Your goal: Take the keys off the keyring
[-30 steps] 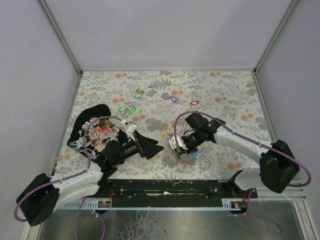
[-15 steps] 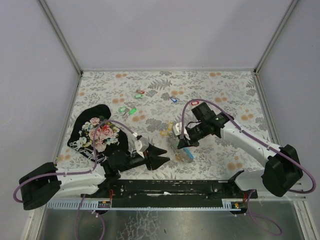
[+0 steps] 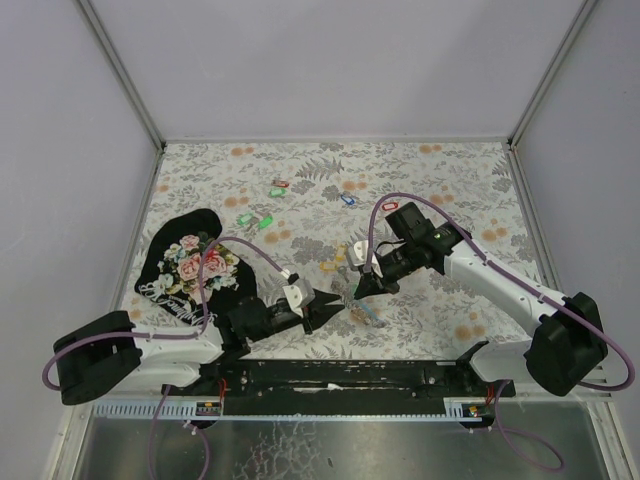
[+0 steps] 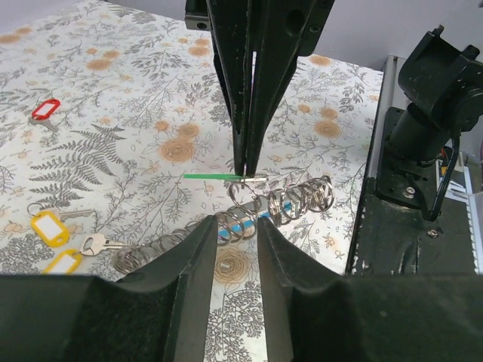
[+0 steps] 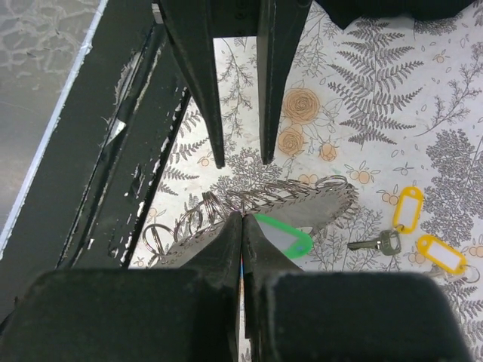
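Observation:
The keyring, a floppy grey strap with a blue section and several metal rings, hangs in the air in front of the arm bases. My right gripper holds it up, shut on the end of the green key tag, which the left wrist view shows edge-on. My left gripper is open and empty, well above the table. Its jaws are just short of the strap's near edge, just left of the right gripper. The right wrist view shows the left gripper close to the strap.
A black floral cloth lies at the left. Two yellow tags and a loose key lie on the table. Red, green and blue tags are scattered farther back. The black base rail runs close by.
My left gripper has slid right, away from the cloth, up to the strap. My right gripper has shifted slightly back and holds the green tag over the strap.

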`<state>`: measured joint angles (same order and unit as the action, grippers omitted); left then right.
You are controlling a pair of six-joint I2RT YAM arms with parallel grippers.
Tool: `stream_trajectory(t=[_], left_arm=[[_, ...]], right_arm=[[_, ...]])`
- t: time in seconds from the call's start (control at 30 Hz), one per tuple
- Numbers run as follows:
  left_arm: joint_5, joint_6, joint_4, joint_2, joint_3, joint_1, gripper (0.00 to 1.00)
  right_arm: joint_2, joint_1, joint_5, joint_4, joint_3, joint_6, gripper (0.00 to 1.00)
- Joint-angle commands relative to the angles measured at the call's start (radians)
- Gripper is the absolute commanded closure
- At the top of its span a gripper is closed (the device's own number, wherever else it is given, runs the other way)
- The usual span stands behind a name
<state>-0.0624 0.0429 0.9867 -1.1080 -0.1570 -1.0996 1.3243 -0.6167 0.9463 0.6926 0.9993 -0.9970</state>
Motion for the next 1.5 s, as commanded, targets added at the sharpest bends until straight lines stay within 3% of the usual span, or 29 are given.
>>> stream_trajectory(t=[0.0,0.23,0.73,1.17,1.47], left_arm=[[0.017,-0.061,0.097,-0.019,-0.031,-0.007,0.74],[-0.077,-0.06,0.104,-0.05,-0.042,-0.009,0.75],[-0.09,-0.037,0.149,-0.11,-0.065,-0.009,0.78],[0.083,0.027,0.098,0.082,0.036,-0.031,0.81],[0.225,0.14,0.004,0.131,0.062,-0.236,0.87]], right_arm=[[-0.031,0.005,0.074,0.019,0.043,0.005,1.0],[-0.034,0.006,0.077,0.018,0.043,0.005,1.0],[-0.032,0.006,0.086,0.01,0.034,0.01,1.0],[-0.037,0.006,0.077,-0.011,0.037,0.044,1.0],[-0.034,0.006,0.079,-0.02,0.036,0.058,1.0]])
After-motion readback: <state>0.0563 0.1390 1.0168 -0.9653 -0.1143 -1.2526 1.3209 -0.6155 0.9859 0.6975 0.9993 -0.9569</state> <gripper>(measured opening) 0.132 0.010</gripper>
